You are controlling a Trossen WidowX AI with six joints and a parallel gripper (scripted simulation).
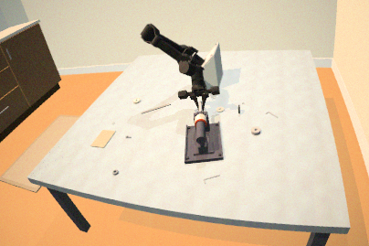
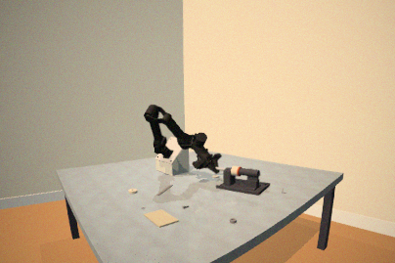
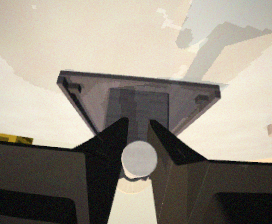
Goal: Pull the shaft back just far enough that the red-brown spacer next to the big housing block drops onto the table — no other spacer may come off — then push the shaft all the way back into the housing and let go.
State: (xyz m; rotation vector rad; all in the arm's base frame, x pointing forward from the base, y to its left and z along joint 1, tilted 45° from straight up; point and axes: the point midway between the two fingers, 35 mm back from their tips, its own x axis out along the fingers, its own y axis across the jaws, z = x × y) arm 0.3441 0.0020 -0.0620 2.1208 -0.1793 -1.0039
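My gripper (image 1: pixel 200 107) (image 2: pixel 218 170) (image 3: pixel 138 125) is shut on the shaft, whose round pale end (image 3: pixel 139 159) shows between the fingers in the wrist view. The shaft runs level from the fingers through the near support into the big dark housing block (image 1: pixel 201 133) (image 2: pixel 250 172). The red-brown spacer (image 1: pixel 200 120) (image 2: pixel 239 171) sits on the shaft line, close against the housing. Pale spacers (image 1: pixel 200 117) (image 2: pixel 234 170) sit beside it, towards the gripper; their number cannot be told. The dark base plate (image 1: pixel 216 152) (image 2: pixel 264 188) (image 3: pixel 89 100) lies under the housing. The shaft's inner end is hidden.
A tan pad (image 1: pixel 103 138) (image 2: pixel 161 218) and a grey rod (image 1: pixel 156 108) (image 2: pixel 165 190) lie left of the fixture. Loose rings lie around it, one pinkish (image 1: pixel 256 131) at the right and one grey (image 1: pixel 115 172) (image 2: pixel 233 220) at the front left. A hex key (image 1: pixel 212 177) lies in front.
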